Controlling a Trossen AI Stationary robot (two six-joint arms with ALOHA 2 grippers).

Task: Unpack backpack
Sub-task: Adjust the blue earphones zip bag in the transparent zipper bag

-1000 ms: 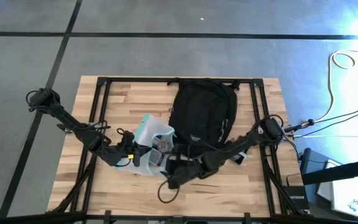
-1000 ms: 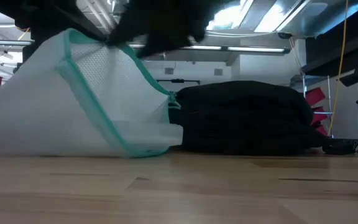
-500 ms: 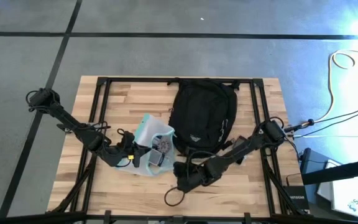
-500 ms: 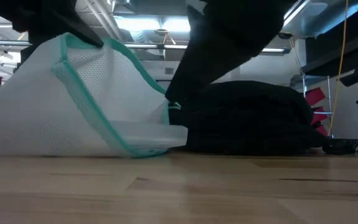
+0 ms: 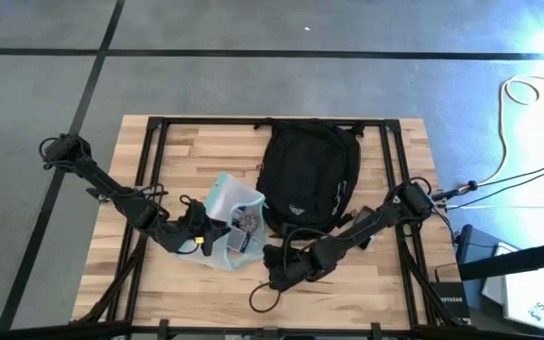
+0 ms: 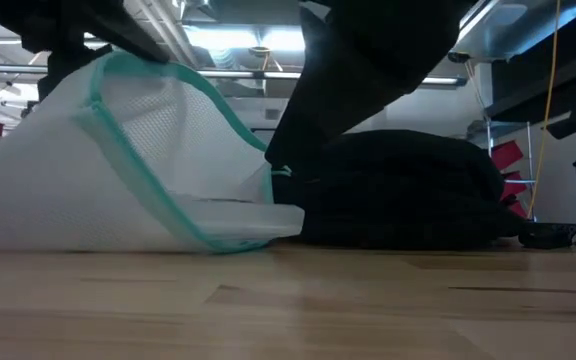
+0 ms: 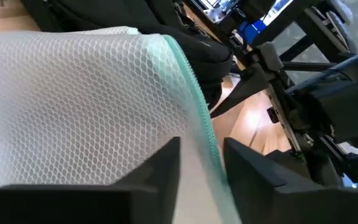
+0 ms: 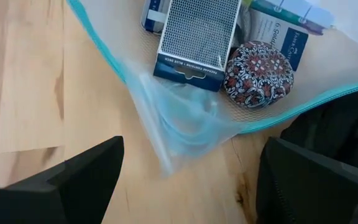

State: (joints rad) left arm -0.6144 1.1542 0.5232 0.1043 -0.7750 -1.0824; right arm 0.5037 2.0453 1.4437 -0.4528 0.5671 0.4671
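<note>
Teal-edged mesh pouch (image 7: 92,106) now sits loosely between the left end effector (image 7: 201,163)'s parting fingers.

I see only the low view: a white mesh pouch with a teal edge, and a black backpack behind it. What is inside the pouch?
Observer: A patterned round tin, a blue-edged box and a Faber-Castell pack.
Operator: Where is the left claw?
Observer: The left claw is at the pouch; the teal edge runs between its parted fingers.
Operator: And the right claw?
Observer: The right claw is open above the pouch's corner, beside the backpack.
</note>
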